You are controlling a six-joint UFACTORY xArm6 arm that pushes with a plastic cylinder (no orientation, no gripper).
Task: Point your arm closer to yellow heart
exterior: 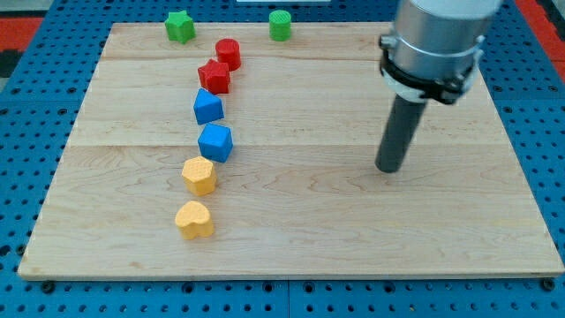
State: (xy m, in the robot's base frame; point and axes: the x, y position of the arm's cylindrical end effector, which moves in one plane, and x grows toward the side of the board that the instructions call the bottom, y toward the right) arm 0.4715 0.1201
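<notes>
Camera view: my tip (389,168) rests on the desk (291,238) in the right half of the wooden board, roughly level with the blue blocks. It touches no block. This tool is a plain dark rod with nothing that opens or closes, so it grips nothing; it can only slide and push.

The yellow heart (193,220) lies near the view's bottom left, the lowest piece in a loose column of blocks. Just above it sits a second yellow block (199,176), whose shape looks roughly hexagonal, though I cannot be sure. Above that come a blue block (215,142) and another blue block (208,106), then a red block (214,77) with a red cylinder (229,53) close by it. At the view's top edge stand a green star-like block (180,26) and a green cylinder (280,25), well apart from each other.

As for progress, I judge the task barely started or not started: the tip is well apart from the yellow heart, with a wide stretch of bare wood between them. What remains is nearly the whole approach, a move toward the view's left and somewhat toward the bottom. The path looks free of blocks, so nothing should be knocked on the way, provided the tip stops short of the heart and keeps below the other yellow block.
</notes>
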